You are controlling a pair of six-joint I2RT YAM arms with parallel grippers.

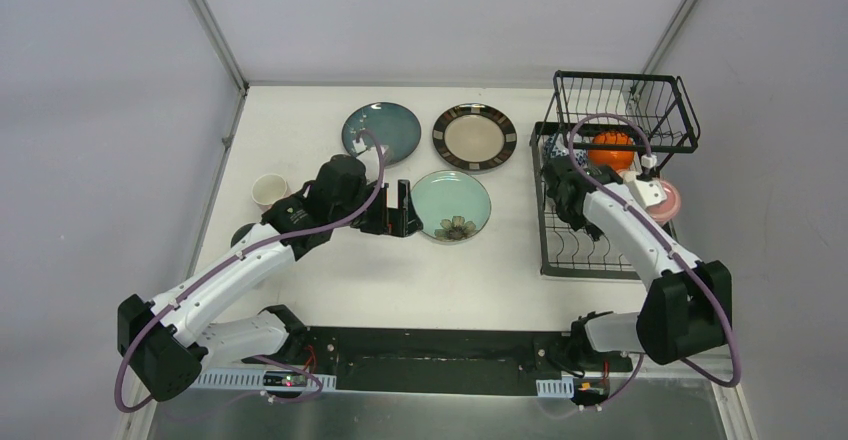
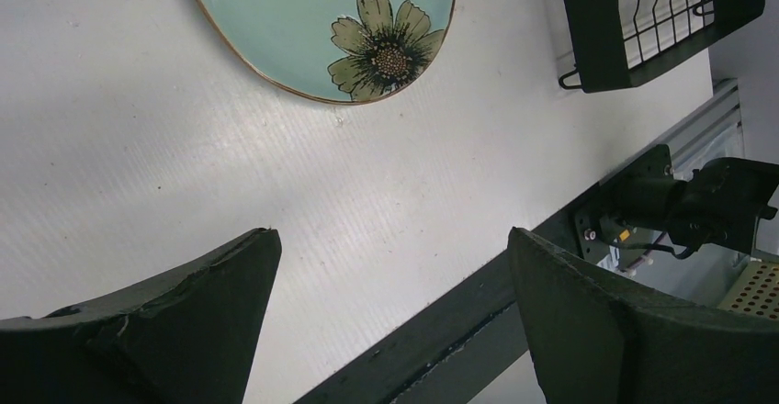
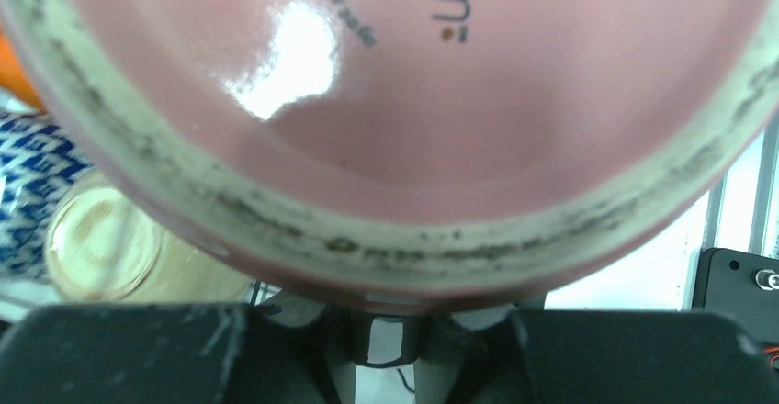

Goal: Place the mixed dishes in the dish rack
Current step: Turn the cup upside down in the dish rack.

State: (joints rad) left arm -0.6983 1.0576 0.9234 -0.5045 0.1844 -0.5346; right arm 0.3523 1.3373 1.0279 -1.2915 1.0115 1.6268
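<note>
Only "im:" reads clearly under the pink cup (image 3: 514, 129).

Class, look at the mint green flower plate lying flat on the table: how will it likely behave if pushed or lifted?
The mint green plate looks like glazed ceramic, so probably stiff, fairly heavy and liable to chip. Lying flat on the white table, it should slide rather than tip. Its smooth, shallow rim may slip from a grip.

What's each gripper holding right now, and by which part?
Right gripper clamps the pink cup by its handle. Left gripper is open, holding nothing.
</note>
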